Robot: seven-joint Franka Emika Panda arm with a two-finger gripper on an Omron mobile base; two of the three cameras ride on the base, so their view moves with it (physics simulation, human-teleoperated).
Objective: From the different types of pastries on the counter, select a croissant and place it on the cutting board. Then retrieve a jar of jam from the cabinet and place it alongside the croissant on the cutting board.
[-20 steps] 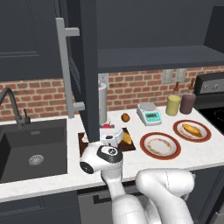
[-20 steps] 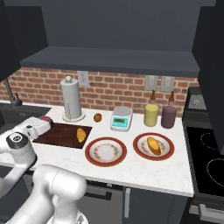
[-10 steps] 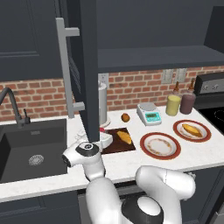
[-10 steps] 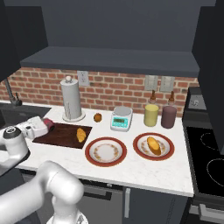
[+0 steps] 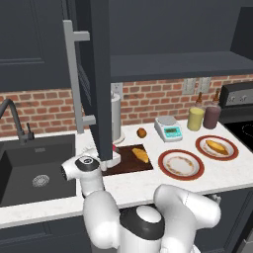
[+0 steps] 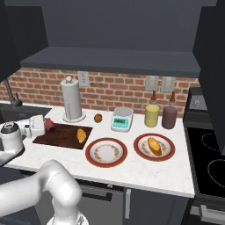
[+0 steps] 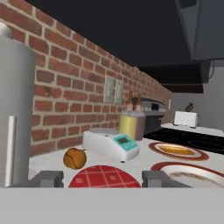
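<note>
Croissant [image 6: 81,135] one on cutting board [image 6: 59,136], two plates [image 6: 106,152], two bottles [image 6: 152,116]

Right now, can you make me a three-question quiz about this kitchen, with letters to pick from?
1. Where is the croissant?
A. on the cutting board
B. in the sink
C. on a plate

2. How many round plates are on the counter?
A. one
B. two
C. four

3. What are the gripper's fingers doing?
A. hanging open over the stove
B. closed around the jar of jam
C. pinching the small round ball

Answers:
1 A, the croissant lies on the dark wooden board.
2 B, one plate is bare and one holds an oval pastry.
3 B, the hand view shows the jar's red top between the two fingers.
</note>
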